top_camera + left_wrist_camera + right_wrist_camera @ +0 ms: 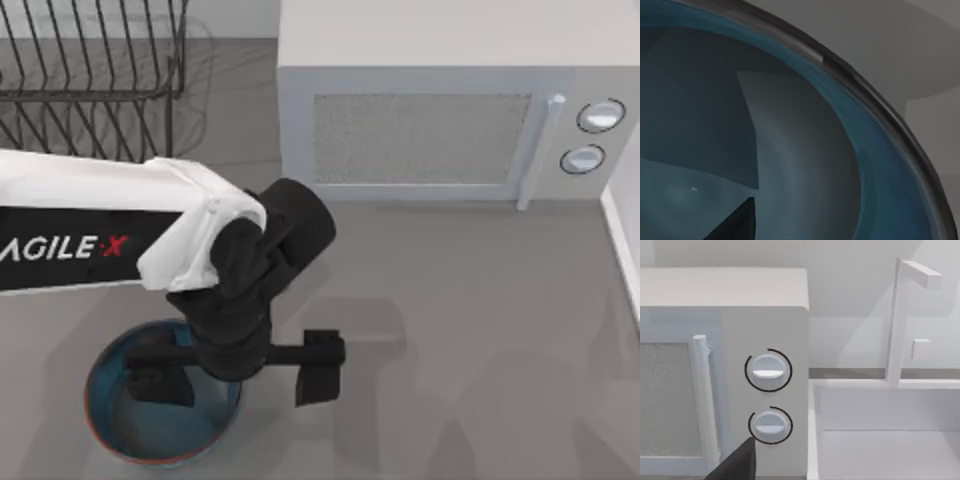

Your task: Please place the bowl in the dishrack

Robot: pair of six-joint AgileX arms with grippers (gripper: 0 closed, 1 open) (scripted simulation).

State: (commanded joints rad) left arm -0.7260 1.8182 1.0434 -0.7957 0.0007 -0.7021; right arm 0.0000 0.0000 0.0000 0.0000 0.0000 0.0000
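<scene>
The blue bowl (130, 430) with its reddish-orange rim sits on the table at the front left. My left gripper (240, 372) hangs over the bowl's right side, open, with its jaws wide apart. One finger (160, 375) is down inside the bowl and the other stands outside the rim to the right. Up close in the left wrist view, the bowl's greyish-blue inside (790, 150) curves under a dark fingertip (740, 225). The dark wire dishrack (90, 60) stands at the back left. A dark fingertip (737, 465) of my right gripper faces the microwave's knobs.
A pale grey microwave (450, 100) stands at the back, right of the dishrack, its door shut. A white sink (880, 440) with a faucet (897, 320) lies beyond it at the table's right edge (625, 240). Bare grey table spreads across the front right.
</scene>
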